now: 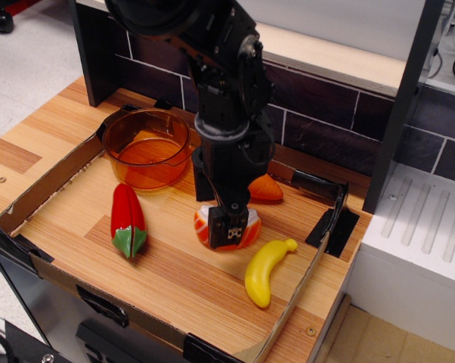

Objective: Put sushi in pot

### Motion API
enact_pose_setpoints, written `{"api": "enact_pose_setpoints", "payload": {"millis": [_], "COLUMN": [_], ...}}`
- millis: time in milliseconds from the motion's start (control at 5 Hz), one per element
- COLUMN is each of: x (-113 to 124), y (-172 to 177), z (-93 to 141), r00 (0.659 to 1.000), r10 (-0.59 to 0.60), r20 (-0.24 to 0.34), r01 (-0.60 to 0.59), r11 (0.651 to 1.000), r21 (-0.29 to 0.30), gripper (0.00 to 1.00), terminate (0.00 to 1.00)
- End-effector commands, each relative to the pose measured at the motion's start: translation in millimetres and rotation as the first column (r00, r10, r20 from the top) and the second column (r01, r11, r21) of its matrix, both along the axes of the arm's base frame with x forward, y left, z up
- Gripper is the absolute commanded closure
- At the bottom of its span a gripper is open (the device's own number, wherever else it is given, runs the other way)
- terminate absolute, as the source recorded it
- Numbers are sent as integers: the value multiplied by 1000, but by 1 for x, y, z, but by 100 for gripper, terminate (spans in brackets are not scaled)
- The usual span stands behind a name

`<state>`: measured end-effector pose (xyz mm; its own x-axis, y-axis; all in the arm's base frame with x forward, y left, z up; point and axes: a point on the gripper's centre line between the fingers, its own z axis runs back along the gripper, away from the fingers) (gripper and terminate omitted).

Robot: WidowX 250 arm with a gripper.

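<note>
Dark tiled wall backs a wooden bench (31, 144) edged with a low cardboard rim. At centre, the black gripper (229, 231) is lowered onto the sushi (249, 231), which sits on the bench and shows orange-red either side of the fingers; whether they are clamped on it cannot be told. Well apart at rear left stands the amber pot (146, 147). A red pepper (128, 219), a carrot (266, 189) and a banana (264, 271) lie nearby.
</note>
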<state>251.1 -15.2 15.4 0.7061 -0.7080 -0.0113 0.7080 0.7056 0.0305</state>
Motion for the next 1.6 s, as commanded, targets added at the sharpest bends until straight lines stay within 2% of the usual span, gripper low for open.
{"api": "enact_pose_setpoints", "payload": {"millis": [0,200,400,600,800,1000,1200,1400], "x": [-1,-3,-4,-9,-12,-4,6,16], "y": [-4,-1,7,18,34,64,92,108], "z": [-1,5,19,46,75,90,86,78], "r00": [1000,1000,998,994,989,978,954,937], "r10": [-11,-1,7,20,87,187,293,342], "r20": [7,26,66,112,120,98,68,66], "r01": [11,0,-8,-19,-79,-178,-289,-340], "r11": [1000,1000,1000,1000,995,980,955,939], "r21": [11,7,12,-8,-66,-86,-70,-42], "gripper": [0,100,100,100,100,100,100,100], "terminate": [0,0,0,0,0,0,0,0]}}
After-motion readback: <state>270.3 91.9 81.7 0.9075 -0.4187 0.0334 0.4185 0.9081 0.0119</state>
